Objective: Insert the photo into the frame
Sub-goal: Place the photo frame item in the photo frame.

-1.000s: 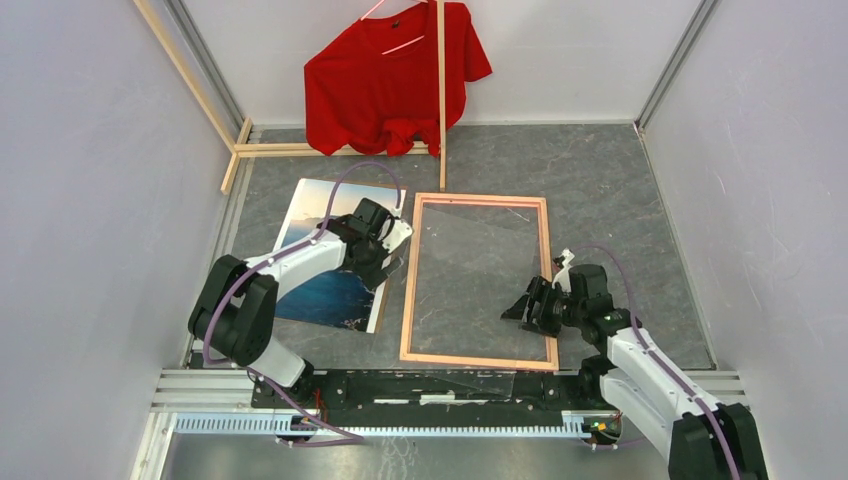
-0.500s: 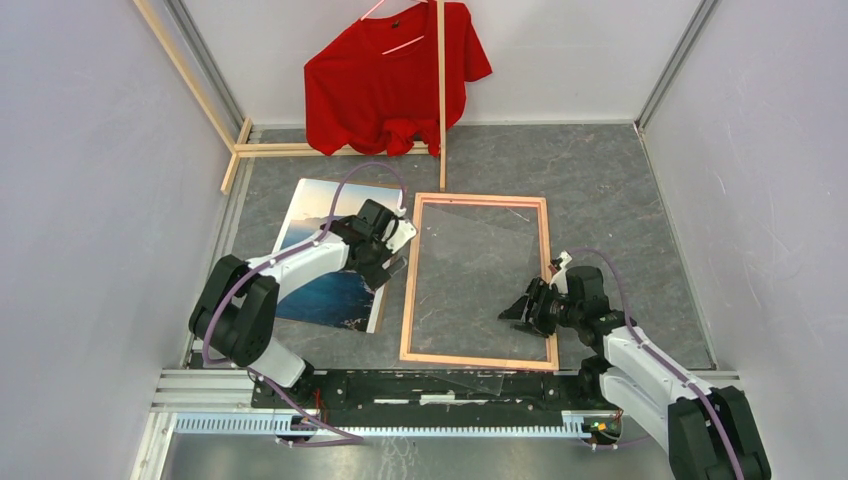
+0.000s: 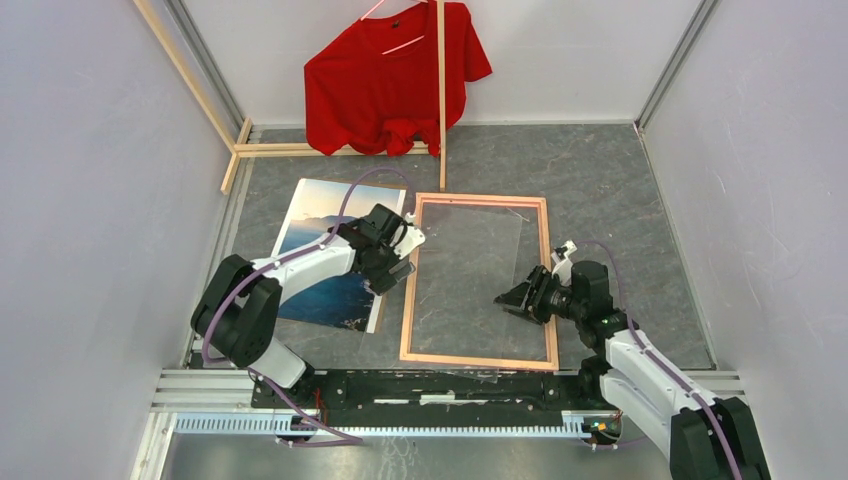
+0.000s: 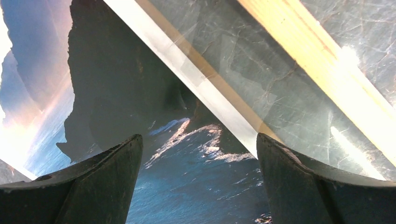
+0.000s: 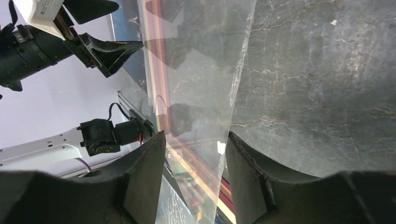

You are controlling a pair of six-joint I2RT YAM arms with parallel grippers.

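**Asker:** Where are the edges, and how much room is there to move?

**Me:** A large, thin rectangular frame point(image 3: 546, 250), pale wood with a pink tinge, lies flat in the middle of the grey marbled table point(image 3: 610, 190). There is bare table to its right and beyond its far rail. Just beside its left rail lies the large rectangular photo point(image 3: 318, 212) of blue sea, dark mountains and pale sunset sky. It is picture side up and outside the frame. A thin clear transparent sheet point(image 3: 465, 255) sits over the frame's opening, askew to the rails.

**Asker:** How are your arms set?

**Me:** My left arm reaches forward across the photo with the elbow bent. My left pincer point(image 3: 402, 258) hangs over the photo's right edge, jaws spread wide, with nothing between them. My right arm bends in from the right. My right pincer point(image 3: 510, 300) points left over the frame's opening, just inside the right rail. Its fingers are partly apart and the clear sheet's edge runs between them. They do not pinch it yet.

**Asker:** What else is nearby, and what is in the way?

**Me:** A red T-shirt point(image 3: 390, 85) hangs at the far wall on a rack of thin wooden sticks point(image 3: 441, 100), well apart from the frame. Pale walls close in on the left and right. The clear sheet covers much of the frame's opening, and my left arm lies across the middle of the photo.
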